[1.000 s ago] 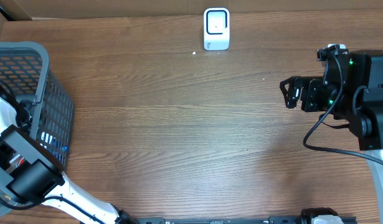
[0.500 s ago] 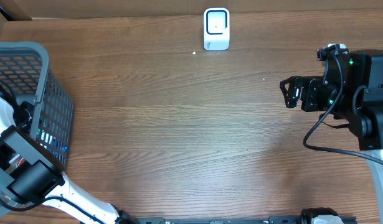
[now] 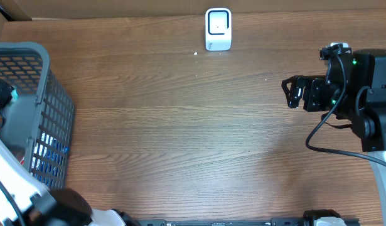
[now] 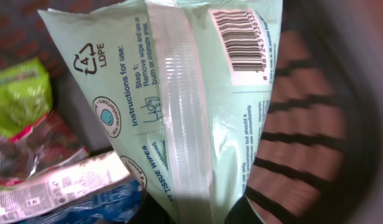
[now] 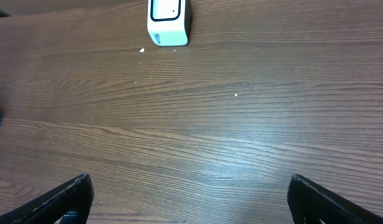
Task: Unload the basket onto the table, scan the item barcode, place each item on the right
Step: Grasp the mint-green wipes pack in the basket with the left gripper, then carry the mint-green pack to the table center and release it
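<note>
Down inside the basket (image 3: 23,46), the wipes pack (image 4: 135,93) looks soft, light and slick (thin LDPE film), its barcode (image 4: 244,40) facing the wrist camera. Left jaws are closed, apparently pinching its lower edge, clear of the code. Right jaws gape empty over the counter (image 3: 180,138).

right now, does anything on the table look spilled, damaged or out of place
Nothing spilled or damaged. Only oddity: a few tiny white specks on the table beside the scanner. The wipes pack in the basket looks intact.
</note>
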Available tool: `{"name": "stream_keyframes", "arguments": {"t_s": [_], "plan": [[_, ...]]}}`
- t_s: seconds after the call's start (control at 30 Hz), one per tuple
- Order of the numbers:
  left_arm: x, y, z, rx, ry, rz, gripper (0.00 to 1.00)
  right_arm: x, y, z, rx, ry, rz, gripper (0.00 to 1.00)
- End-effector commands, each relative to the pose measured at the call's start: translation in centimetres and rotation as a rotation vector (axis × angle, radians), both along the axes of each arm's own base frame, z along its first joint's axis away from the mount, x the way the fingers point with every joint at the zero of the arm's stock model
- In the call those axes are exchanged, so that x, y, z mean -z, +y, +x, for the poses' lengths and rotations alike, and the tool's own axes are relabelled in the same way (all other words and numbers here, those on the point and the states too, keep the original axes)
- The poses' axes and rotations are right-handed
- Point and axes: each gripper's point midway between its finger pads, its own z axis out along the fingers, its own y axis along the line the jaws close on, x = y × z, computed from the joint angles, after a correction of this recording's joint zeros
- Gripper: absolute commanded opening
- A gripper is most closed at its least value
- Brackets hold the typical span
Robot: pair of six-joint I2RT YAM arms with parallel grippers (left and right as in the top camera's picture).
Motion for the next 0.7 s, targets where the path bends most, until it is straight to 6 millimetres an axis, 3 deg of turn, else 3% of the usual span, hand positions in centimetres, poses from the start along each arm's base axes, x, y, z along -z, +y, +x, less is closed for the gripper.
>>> {"name": "stream_keyframes", "arguments": {"t_s": [0.0,0.13,0.3,0.37,0.57,0.67], "plan": [[-6.0,-5.7,0.8,0.184,-0.161,0.05,0.04,-1.1,0.2,0.2,-0.009,-0.031,0.013,1.0],[-8.9,-12.8,2.1,0.367,-0.226,0.097,0.04,-1.1,0.2,0.2,-0.009,-0.032,0.013,1.0],[-8.3,-20.9,4.2,0.588,-0.205,0.084,0.04,-1.1,0.4,0.1,-0.019,-0.03,0.023,1.0],[-6.8,-25.1,5.1,0.701,-0.155,0.074,0.04,-1.1,0.4,0.1,-0.019,-0.03,0.023,1.0],[-1.2,-32.9,6.9,0.896,0.011,0.043,0.04,-1.1,0.4,0.1,-0.019,-0.031,0.023,1.0],[3.9,-37.8,7.8,0.986,0.143,-0.016,0.04,-1.1,0.4,0.1,-0.019,-0.029,0.023,1.0]]}}
